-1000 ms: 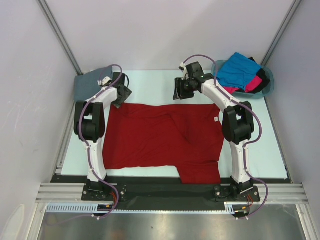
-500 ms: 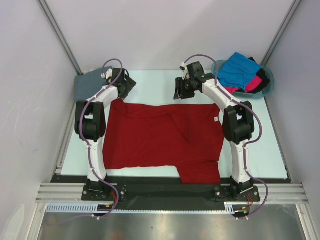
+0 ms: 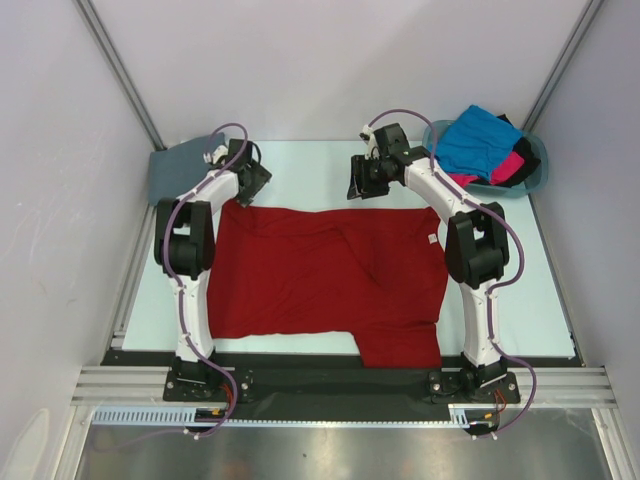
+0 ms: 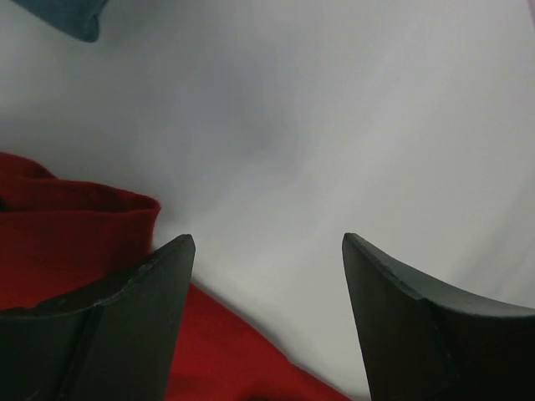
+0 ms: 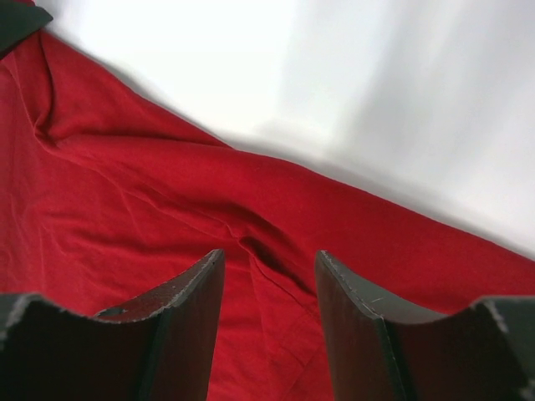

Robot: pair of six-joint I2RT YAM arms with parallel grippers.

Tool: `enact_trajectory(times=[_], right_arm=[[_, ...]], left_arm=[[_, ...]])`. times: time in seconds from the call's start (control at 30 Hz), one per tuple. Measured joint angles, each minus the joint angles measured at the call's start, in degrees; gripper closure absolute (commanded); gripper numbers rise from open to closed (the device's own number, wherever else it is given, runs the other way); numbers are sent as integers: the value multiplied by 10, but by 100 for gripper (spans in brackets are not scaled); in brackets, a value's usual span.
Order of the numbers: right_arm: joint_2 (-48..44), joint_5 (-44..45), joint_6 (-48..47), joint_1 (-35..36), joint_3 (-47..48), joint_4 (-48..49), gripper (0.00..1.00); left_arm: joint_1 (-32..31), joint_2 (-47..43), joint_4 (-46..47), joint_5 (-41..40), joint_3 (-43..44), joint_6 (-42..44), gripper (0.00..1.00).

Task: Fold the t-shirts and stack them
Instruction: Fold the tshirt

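Left claw gapes wide and empty, drawn back from the red shirt corner; right claw half-open, empty, unmoved.

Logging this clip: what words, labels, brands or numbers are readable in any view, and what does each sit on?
No text can be read in any of the three views.
Small white tag at the right edge of the deep red cloth t-shirt: too small to read, overhead view only.
Both wrist views: no lettering or signs in sight.
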Motion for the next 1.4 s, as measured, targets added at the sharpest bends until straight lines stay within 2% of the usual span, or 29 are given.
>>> enact_trajectory(times=[0.53, 0.73, 0.93, 1.17, 1.27, 1.4], right_arm=[[0, -17, 7, 0, -1, 2, 47], [0, -26, 13, 0, -8, 3, 47], [0, -31, 13, 2, -8, 5, 48], [-2, -31, 13, 4, -8, 6, 47], [-2, -31, 12, 4, -8, 6, 47], [-2, -31, 12, 4, -8, 5, 47]], left_arm=[[0, -9, -149, -121, 2, 24, 24], [0, -71, -182, -156, -47, 28, 23], [0, -139, -196, -176, -97, 30, 23], [0, -170, -173, -177, -150, 31, 22], [0, -166, -154, -169, -143, 31, 22], [0, -122, -139, -149, -72, 30, 22]])
